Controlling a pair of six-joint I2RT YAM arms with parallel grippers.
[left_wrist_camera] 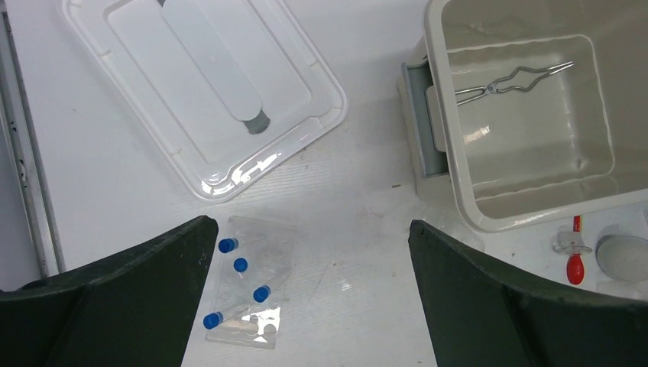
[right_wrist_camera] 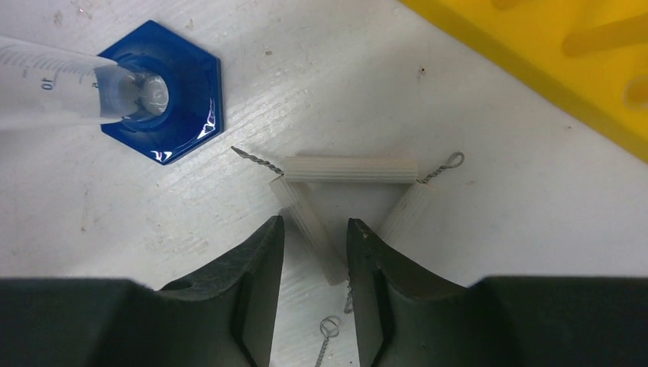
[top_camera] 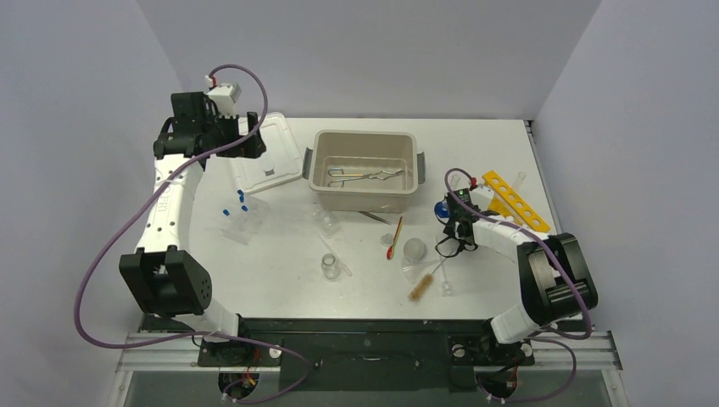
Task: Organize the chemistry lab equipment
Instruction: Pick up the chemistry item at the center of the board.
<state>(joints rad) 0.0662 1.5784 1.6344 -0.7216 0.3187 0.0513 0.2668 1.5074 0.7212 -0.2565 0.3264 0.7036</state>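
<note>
My right gripper point(right_wrist_camera: 315, 222) is low on the table, jaws narrowly open astride one leg of a white clay triangle point(right_wrist_camera: 351, 168). A clear graduated cylinder point(right_wrist_camera: 53, 84) with a blue hexagonal base point(right_wrist_camera: 187, 126) lies to its left. My left gripper point(left_wrist_camera: 312, 225) is wide open and empty, high above a clear bag of blue-capped tubes point(left_wrist_camera: 244, 279). Metal forceps point(left_wrist_camera: 520, 80) lie in the beige tub point(left_wrist_camera: 451, 153). In the top view I see a glass beaker point(top_camera: 330, 265), a red-and-yellow spatula point(top_camera: 395, 237), a brown brush point(top_camera: 426, 281) and tweezers point(top_camera: 373, 217).
The tub's white lid point(left_wrist_camera: 206, 84) lies upside down to the tub's left. A yellow rack point(top_camera: 515, 201) lies at the right, just behind my right gripper point(top_camera: 454, 242). My left gripper point(top_camera: 246, 144) hangs over the lid. A metal rail runs along the table's near edge.
</note>
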